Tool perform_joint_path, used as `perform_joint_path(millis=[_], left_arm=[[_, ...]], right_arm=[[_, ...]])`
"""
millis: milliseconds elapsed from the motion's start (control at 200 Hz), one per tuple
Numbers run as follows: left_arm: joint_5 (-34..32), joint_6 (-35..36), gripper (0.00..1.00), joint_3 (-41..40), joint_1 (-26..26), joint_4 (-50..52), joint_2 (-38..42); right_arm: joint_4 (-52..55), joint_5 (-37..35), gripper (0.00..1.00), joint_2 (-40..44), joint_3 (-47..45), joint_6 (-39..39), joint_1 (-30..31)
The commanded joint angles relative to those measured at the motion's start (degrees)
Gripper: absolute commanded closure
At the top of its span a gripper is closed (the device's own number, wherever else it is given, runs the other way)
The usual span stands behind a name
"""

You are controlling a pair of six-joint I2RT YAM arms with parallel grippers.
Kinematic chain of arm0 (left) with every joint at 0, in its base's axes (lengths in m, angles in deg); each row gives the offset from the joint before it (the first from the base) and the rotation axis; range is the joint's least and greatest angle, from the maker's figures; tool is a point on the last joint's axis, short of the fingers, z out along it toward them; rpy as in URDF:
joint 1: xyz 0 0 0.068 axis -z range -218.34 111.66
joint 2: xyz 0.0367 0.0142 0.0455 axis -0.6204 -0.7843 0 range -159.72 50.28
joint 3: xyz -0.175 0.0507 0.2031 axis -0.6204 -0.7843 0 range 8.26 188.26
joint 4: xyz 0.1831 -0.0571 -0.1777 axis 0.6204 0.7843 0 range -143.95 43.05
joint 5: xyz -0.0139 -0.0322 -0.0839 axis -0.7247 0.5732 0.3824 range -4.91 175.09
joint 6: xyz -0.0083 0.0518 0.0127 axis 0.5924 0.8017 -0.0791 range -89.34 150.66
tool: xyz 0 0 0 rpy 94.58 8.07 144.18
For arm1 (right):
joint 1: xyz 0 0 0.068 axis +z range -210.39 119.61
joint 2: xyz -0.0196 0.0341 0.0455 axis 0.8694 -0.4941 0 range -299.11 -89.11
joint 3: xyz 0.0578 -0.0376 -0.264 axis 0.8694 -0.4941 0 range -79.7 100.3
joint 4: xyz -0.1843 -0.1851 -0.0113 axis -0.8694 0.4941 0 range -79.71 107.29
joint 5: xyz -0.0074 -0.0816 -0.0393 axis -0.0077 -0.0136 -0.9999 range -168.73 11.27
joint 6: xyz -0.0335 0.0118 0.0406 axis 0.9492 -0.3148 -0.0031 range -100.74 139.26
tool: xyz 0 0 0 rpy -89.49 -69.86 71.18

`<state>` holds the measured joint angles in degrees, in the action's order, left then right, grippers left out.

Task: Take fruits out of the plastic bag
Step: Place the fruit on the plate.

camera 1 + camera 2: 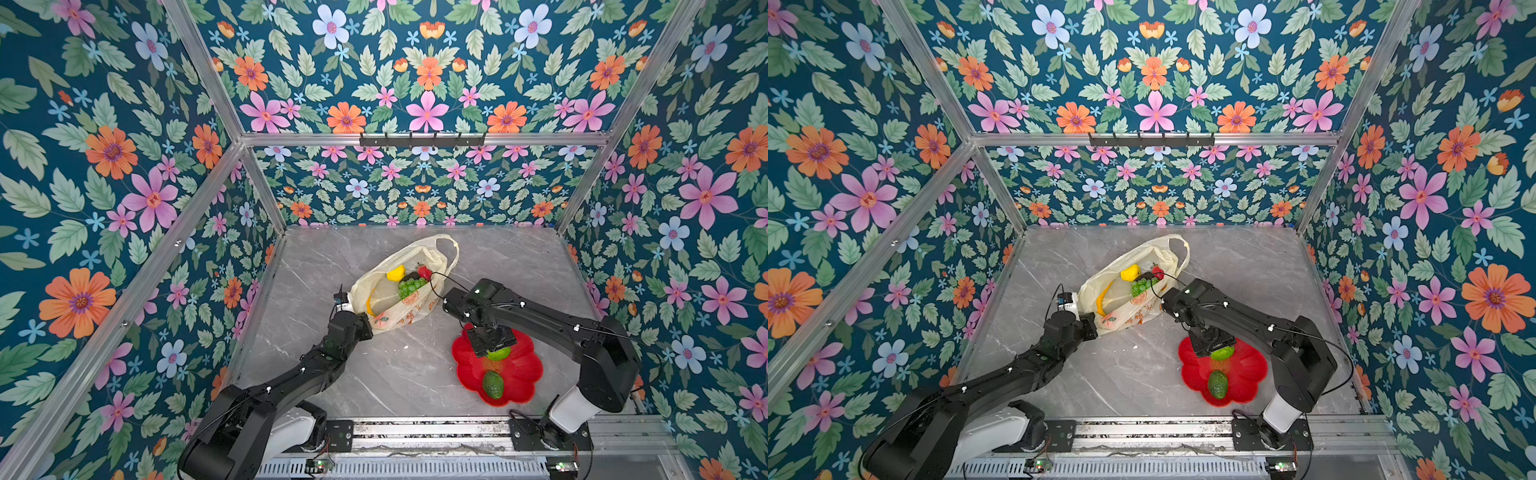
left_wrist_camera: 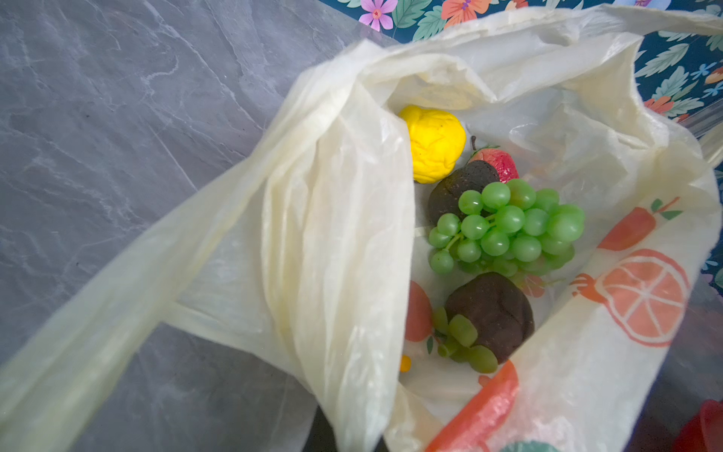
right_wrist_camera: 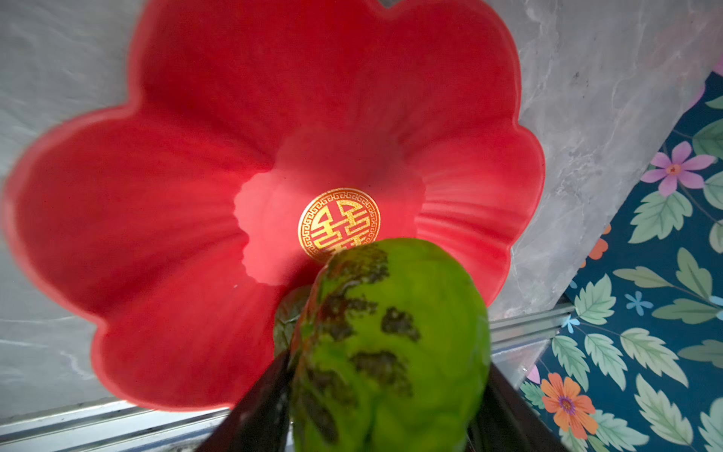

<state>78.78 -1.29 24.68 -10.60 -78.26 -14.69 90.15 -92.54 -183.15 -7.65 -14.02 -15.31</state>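
The plastic bag (image 1: 399,309) lies open on the marble table, and my left gripper (image 1: 365,322) is shut on its near rim, its jaws hidden under the film (image 2: 344,438). Inside the bag are a yellow lemon (image 2: 434,143), a red strawberry (image 2: 499,164), a green grape bunch (image 2: 508,227), a dark avocado, a mangosteen and a banana (image 1: 369,305) seen through the film. My right gripper (image 3: 387,368) is shut on a lime-green apple (image 1: 498,353) with dark blotches, just above the red flower-shaped plate (image 1: 521,374). A green avocado (image 1: 493,385) lies on the plate.
Flowered walls close in the left, back and right sides. A metal rail (image 1: 415,432) with both arm bases runs along the front edge. The right arm's forearm (image 1: 540,311) passes close by the bag's right side. A black hook bar (image 1: 422,139) hangs high on the back wall.
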Motion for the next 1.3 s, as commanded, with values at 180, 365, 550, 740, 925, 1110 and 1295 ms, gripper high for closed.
perform_joint_path(millis=[180,365,550,740,925,1110,1295], left_arm=[[-0.47,0.65,1.0,-0.04,-0.06,0.37,0.46],[-0.7,0.65,1.0,-0.16,-0.06,0.66,0.98],[-0.8,0.74,1.0,-0.17,-0.06,0.76,1.09],[-0.81,0.74,1.0,-0.17,-0.06,0.76,1.0],[-0.81,0.74,1.0,-0.21,-0.06,0.76,1.02],[-0.86,0.72,1.0,-0.17,-0.06,0.81,1.08],[-0.85,0.74,1.0,-0.17,-0.06,0.85,1.2]], right_arm=[[0.77,0.48,0.4,-3.35,-4.38,-2.1,-1.35],[-0.13,-1.36,0.4,-5.4,-6.52,-2.19,-3.07],[0.43,-2.6,0.39,-7.31,-7.09,-2.31,-3.61],[0.98,-3.07,0.37,-8.7,-7.71,-2.84,-3.6],[1.05,-3.73,0.35,-10.33,-7.8,-3.1,-3.6],[0.07,-3.39,0.31,-11.59,-8.12,-2.51,-3.6],[-0.4,-3.25,0.27,-11.83,-8.07,-2.01,-3.6]])
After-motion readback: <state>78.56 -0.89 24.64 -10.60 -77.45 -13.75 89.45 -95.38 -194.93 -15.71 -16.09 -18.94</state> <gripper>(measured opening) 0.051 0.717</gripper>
